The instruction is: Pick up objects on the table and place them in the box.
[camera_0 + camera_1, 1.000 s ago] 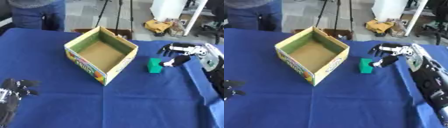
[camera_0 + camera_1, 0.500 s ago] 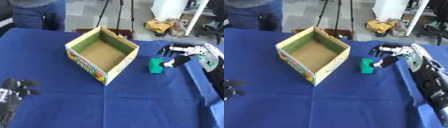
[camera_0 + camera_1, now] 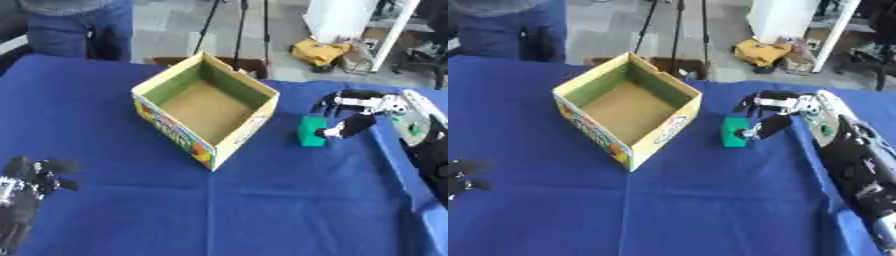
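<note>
A: Biggest first. What's lying under it all?

B: Blue cloth (image 3: 262, 200) is covering the whole table. The box (image 3: 206, 112) is sitting on it, center-left, open top facing you, nothing showing inside, one corner pointing toward the near edge.

A: And your arms?

B: Your R arm (image 3: 855, 155) is coming in along the right side. Your R hand (image 3: 363, 112) is reaching toward the block (image 3: 310, 131), fingers spread wide and arching above it, thumb tip sitting right at the block's right face. Can't tell if it's actually touching. It's not holding anything.

A: L hand?

B: Your L hand (image 3: 26, 182) is idling at the lower-left corner, fingers relaxed, pointing right.

A: Block's where, exactly?

B: Green, upright on the cloth, just right of the box, apart from its wall.
</note>
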